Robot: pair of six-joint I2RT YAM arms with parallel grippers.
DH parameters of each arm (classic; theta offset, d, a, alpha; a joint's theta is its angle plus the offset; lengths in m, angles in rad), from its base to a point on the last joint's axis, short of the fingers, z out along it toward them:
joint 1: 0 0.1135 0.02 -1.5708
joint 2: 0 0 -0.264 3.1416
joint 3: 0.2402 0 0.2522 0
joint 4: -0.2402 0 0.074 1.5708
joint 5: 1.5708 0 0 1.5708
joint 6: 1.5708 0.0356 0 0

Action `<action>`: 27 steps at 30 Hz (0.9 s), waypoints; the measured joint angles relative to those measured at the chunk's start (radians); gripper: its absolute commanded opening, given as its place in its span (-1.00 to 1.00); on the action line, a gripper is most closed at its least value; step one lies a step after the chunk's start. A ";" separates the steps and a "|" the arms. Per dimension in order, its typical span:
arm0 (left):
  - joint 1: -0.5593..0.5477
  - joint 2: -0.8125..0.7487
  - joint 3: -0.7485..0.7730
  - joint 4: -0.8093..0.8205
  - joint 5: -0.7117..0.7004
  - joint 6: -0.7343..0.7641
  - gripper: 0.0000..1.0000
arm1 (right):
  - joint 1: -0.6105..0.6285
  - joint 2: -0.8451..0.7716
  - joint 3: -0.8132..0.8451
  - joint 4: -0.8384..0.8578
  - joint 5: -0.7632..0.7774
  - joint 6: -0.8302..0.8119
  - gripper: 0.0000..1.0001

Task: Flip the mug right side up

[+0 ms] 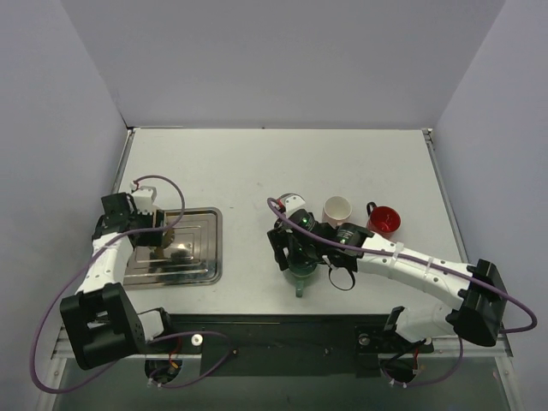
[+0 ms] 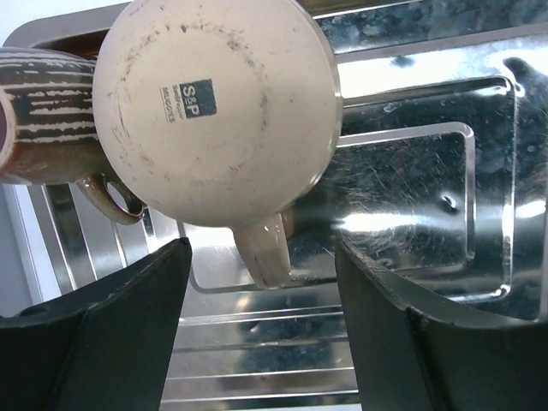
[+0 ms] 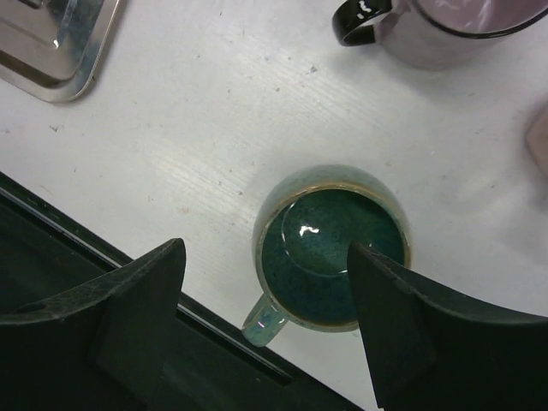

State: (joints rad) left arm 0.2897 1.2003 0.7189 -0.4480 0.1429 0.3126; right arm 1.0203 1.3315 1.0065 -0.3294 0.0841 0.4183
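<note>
Spread black fingers (image 3: 128, 325) of the right gripper (image 3: 265, 248) fill the foreground of the right wrist view, above the green mug (image 3: 330, 248), so nothing is pinched. This mug stands mouth up on the white table (image 3: 214, 128), its glazed interior open to the camera. It sits close beside the table's near edge, with its handle pointing toward that edge. On this evidence this mug needs no turning. The wide jaws directly above it suit an approach to a grasp. A lilac mug (image 3: 445, 34) with a black handle stands nearby, apparently also mouth up, and the overhead view adds a pale pink mug (image 1: 337, 210) and a red mug (image 1: 383, 221) farther back. The left gripper (image 2: 264, 257) hangs equally spread and empty over the steel tray (image 2: 445, 171). Below it is a cream mug (image 2: 214, 103) whose stamped base faces the camera, handle toward the fingers. A striped brown mug (image 2: 43, 111) lies against or just beside it; which cannot be told. That base-up mug would likely need inverting.
</note>
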 measured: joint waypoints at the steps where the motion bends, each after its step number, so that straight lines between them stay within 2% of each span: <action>1: 0.000 0.013 0.000 0.012 -0.005 0.000 0.47 | 0.000 -0.014 0.003 -0.006 0.013 -0.002 0.43; 3: 0.000 0.033 0.000 0.036 -0.010 0.000 0.43 | 0.000 -0.036 0.011 -0.027 0.039 -0.006 0.43; 5: 0.000 0.050 0.000 0.061 -0.016 0.003 0.30 | 0.000 -0.049 0.019 -0.042 0.059 -0.010 0.43; 8: 0.000 0.094 0.000 0.100 -0.041 0.010 -0.14 | 0.000 -0.055 0.034 -0.059 0.085 -0.013 0.42; 9: 0.003 0.108 0.000 0.112 -0.048 0.011 -0.19 | 0.000 -0.056 0.040 -0.062 0.093 -0.012 0.42; 12: 0.005 0.142 0.001 0.125 -0.050 0.019 -0.59 | 0.002 -0.064 0.056 -0.072 0.111 -0.012 0.43; 13: 0.005 0.148 0.001 0.127 -0.048 0.024 -0.87 | 0.003 -0.068 0.059 -0.075 0.117 -0.012 0.43; 14: 0.005 0.149 0.001 0.131 -0.039 0.032 -1.00 | 0.004 -0.074 0.060 -0.077 0.123 -0.011 0.43; 21: 0.015 0.141 -0.006 0.134 0.069 0.096 -1.00 | 0.010 -0.115 0.060 -0.099 0.158 -0.007 0.43; 27: 0.015 0.033 0.018 -0.072 0.268 0.131 -1.00 | 0.022 -0.185 0.048 -0.097 0.185 -0.006 0.46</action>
State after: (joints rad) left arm 0.3046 1.2331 0.7368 -0.5205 0.4110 0.4435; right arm 1.0420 1.1469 1.0550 -0.4267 0.2695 0.4126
